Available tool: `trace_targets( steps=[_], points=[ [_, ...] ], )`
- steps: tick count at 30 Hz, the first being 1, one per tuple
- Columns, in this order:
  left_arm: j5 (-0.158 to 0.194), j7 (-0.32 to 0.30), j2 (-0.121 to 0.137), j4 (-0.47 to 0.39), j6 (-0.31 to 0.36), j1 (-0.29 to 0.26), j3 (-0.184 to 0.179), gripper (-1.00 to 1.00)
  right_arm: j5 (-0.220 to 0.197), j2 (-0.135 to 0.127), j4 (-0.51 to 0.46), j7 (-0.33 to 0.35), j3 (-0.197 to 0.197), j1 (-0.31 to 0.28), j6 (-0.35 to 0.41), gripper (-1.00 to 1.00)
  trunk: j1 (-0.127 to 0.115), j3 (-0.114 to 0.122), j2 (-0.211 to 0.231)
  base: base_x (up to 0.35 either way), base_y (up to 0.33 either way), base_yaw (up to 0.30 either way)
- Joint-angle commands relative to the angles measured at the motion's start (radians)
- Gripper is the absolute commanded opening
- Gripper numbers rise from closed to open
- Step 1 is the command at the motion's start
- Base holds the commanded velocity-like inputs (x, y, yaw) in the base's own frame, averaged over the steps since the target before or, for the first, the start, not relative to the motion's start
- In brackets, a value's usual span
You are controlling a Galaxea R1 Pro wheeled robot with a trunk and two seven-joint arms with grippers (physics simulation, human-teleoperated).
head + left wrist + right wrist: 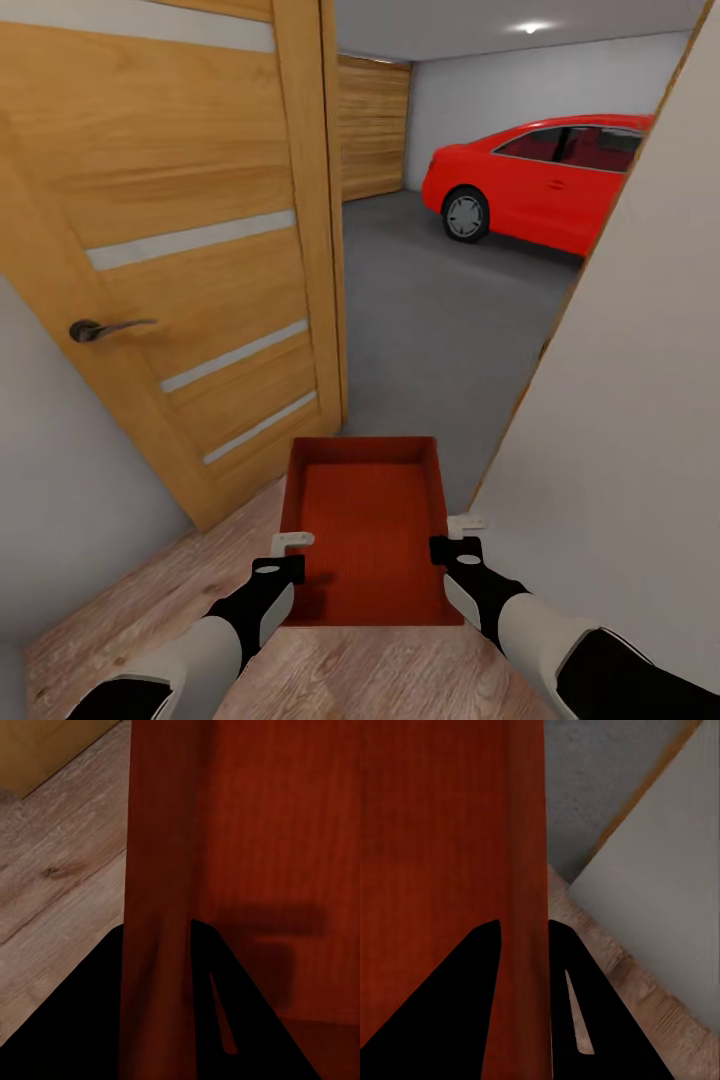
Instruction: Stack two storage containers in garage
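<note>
Both end effectors, left (290, 555) and right (450, 535), pinch one storage container's (368, 530) side walls above wood-plank floor (150, 600) at garage doorway.

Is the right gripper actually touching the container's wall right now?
Touching. In the right wrist view the right gripper has its two dark fingers pressed against either face of the orange-red container wall, with no gap showing.

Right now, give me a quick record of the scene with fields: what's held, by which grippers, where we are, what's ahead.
held: one orange-red storage container, open top, nothing inside
left gripper: shut on the container's left wall
right gripper: shut on its right wall
underfoot: light wood-plank floor
left side: open oak door
ahead: garage, grey concrete floor, red car
</note>
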Motion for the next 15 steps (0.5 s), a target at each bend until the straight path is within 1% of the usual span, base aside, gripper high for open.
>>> trace_targets(
  steps=[1, 9, 15],
  points=[
    [-0.022, 0.014, 0.007, -0.005, 0.007, 0.000, -0.018, -1.00, -0.023, 0.000, 0.026, -0.012, -0.009, -0.001, -0.007, -1.00, 0.001, -0.001, -0.001, 0.188, 0.273, 0.000],
    [-0.022, 0.014, 0.007, -0.005, 0.007, 0.000, -0.018, -1.00, -0.023, 0.000, 0.026, -0.012, -0.009, -0.001, -0.007, -1.00, 0.001, -0.001, -0.001, 0.189, 0.275, -0.010],
    [-0.022, 0.014, 0.007, -0.005, 0.007, 0.000, -0.018, -1.00, -0.023, 0.001, 0.026, -0.012, -0.009, -0.001, -0.006, -1.00, 0.001, -0.001, -0.001, 0.189, 0.274, -0.200]
  ],
)
